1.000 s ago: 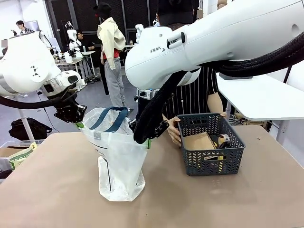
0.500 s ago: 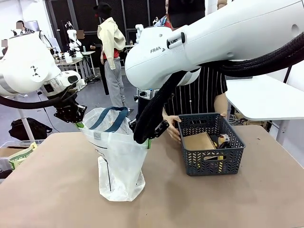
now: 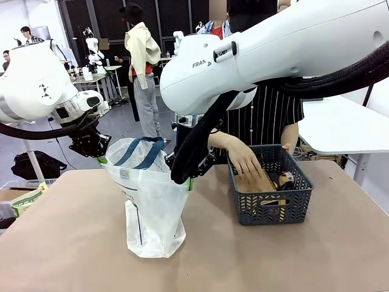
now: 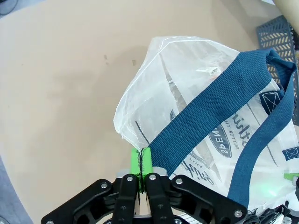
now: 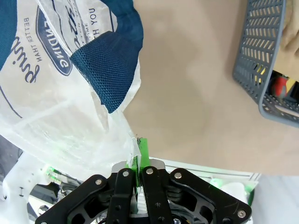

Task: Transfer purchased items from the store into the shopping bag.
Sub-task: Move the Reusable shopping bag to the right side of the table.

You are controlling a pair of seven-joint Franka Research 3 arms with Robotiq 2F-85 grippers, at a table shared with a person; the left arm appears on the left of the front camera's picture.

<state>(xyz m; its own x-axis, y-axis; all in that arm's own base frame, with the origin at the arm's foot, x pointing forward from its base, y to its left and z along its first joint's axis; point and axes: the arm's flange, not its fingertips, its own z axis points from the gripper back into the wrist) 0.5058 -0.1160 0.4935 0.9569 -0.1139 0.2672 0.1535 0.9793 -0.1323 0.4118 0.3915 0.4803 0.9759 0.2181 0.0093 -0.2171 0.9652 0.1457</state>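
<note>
The right arm (image 3: 273, 48) fills the front view's upper right, hiding most of the person. At lower centre the shopping bag (image 3: 152, 207) stands on the table (image 3: 61, 243), the left gripper (image 4: 141, 161) pinched tight on one rim edge, the right gripper (image 5: 138, 150) on the opposite one. Right of centre, the person's hand (image 3: 246, 161) dips into the basket (image 3: 270, 207), covering part of the purchased items (image 3: 255, 181), hard to tell apart.

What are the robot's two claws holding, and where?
Both hold the shopping bag by its top edge: the left gripper pinches one side, the right gripper the opposite side.
</note>
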